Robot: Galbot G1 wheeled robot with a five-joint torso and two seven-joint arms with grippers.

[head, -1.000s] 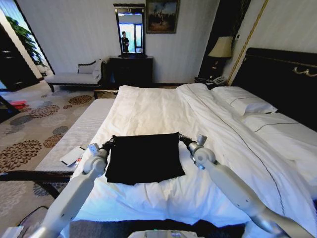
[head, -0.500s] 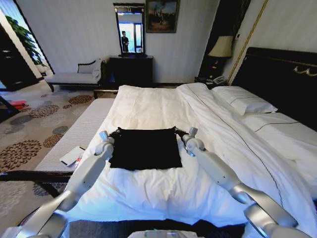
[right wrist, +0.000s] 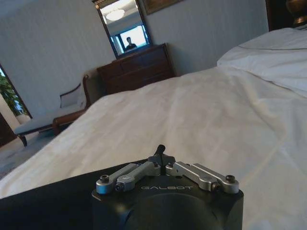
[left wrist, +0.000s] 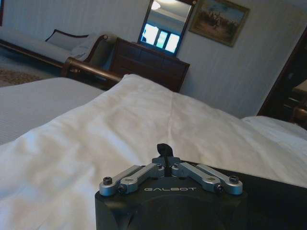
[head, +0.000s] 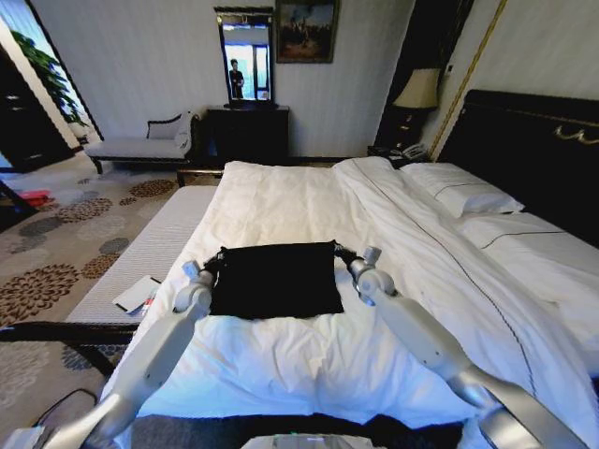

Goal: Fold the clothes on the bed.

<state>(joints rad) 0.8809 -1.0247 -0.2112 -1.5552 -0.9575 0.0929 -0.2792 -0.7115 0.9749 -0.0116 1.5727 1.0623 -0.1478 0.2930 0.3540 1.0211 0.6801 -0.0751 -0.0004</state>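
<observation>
A large bed with white duvet and dark wooden headboard (head: 309, 206) fills a carpeted room; a grey chaise bench (head: 140, 145) and dark dresser with mirror (head: 248, 126) stand by the far wall. The small black fabric top (head: 274, 279) lies flat near the bed's foot. The left tool (head: 211, 264) and right tool (head: 341, 254) are each pinched closed on a far corner. White duvet lies open around it.

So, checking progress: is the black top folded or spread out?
Spread out: the black top is stretched flat between the two grippers on the bed, no armholes showing.
</observation>
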